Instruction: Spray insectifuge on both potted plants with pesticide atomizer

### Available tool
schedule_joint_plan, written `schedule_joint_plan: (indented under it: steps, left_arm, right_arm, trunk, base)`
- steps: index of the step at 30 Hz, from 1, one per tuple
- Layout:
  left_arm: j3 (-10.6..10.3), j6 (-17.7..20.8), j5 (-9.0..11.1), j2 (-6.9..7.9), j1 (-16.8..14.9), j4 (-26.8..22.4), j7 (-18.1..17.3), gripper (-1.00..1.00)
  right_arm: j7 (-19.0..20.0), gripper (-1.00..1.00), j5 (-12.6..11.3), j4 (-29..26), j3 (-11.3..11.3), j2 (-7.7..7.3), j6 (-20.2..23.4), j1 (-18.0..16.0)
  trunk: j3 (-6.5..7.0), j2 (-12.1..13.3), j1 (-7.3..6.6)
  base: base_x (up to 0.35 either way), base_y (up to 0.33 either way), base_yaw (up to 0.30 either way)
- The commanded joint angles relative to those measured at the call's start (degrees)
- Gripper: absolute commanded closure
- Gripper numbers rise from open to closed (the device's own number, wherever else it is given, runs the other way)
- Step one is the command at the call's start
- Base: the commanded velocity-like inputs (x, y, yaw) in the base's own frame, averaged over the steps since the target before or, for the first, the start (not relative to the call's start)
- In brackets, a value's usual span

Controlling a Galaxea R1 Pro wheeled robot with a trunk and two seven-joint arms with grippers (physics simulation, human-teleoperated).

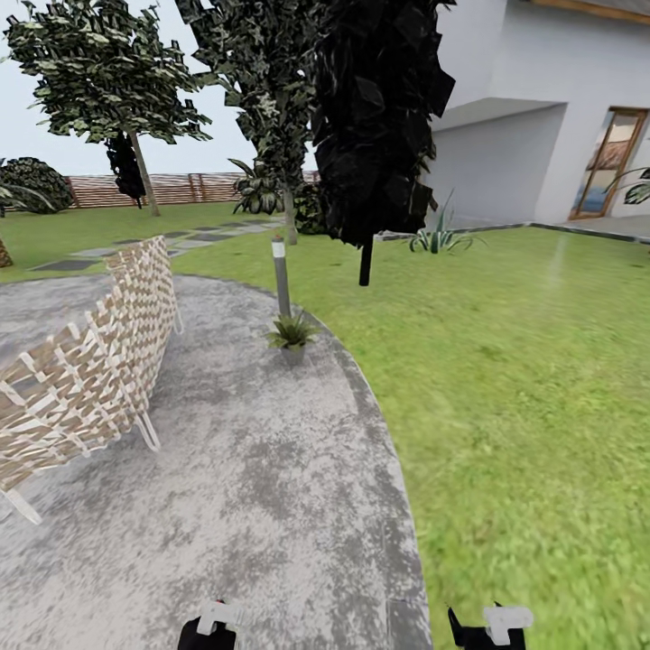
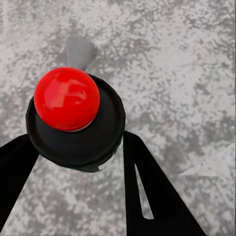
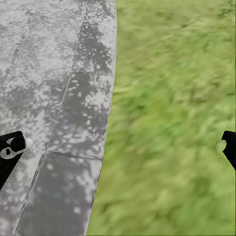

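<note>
Already carrying the pesticide atomizer (image 2: 73, 120) toward one potted plant (image 1: 291, 334).
My left gripper (image 2: 73, 147) clasps its slim body (light, probably slippery) below the red cap; my right gripper (image 3: 118, 147) hangs spread.

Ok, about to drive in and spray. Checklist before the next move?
1. Pesticide atomizer in left tool: ok, the fingers look shut on its dark body.
2. Right tool free: ok, open above the patio edge.
3. First potted plant located: ok, at the patio rim beside the lamp post.
4. Second plant located: cannot tell.
5. Route to the plant: ok, bare paving ahead, with the woven chair off to the left.
6. Nozzle aimed at the plant: cannot tell.
</note>
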Motion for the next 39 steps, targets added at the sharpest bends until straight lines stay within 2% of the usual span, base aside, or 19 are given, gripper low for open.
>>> schedule_joint_plan:
  steps: [1, 10, 39]
  left_arm:
    - [-0.2, -0.2, -0.4, -0.01, 0.0, 0.0, 0.1, 1.0]
    - [-0.2, -0.2, -0.4, 0.02, 0.0, 0.0, 0.1, 1.0]
    - [-0.2, -0.2, -0.4, 0.03, 0.0, 0.0, 0.1, 1.0]
  right_arm:
    - [0.6, -1.0, 0.0, 0.0, -0.5, 0.0, -0.2, 0.0]
    - [0.6, -1.0, 0.0, 0.0, -0.5, 0.02, -0.2, 0.0]
    - [0.6, -1.0, 0.0, 0.0, -0.5, 0.09, -0.2, 0.0]
  trunk:
    - [-0.05, 0.0, 0.02]
    - [-0.05, 0.0, 0.02]
    - [-0.05, 0.0, 0.02]
  base:
    - [0.289, 0.224, 0.0]
    - [0.299, 0.188, 0.0]
    - [0.339, 0.003, 0.0]
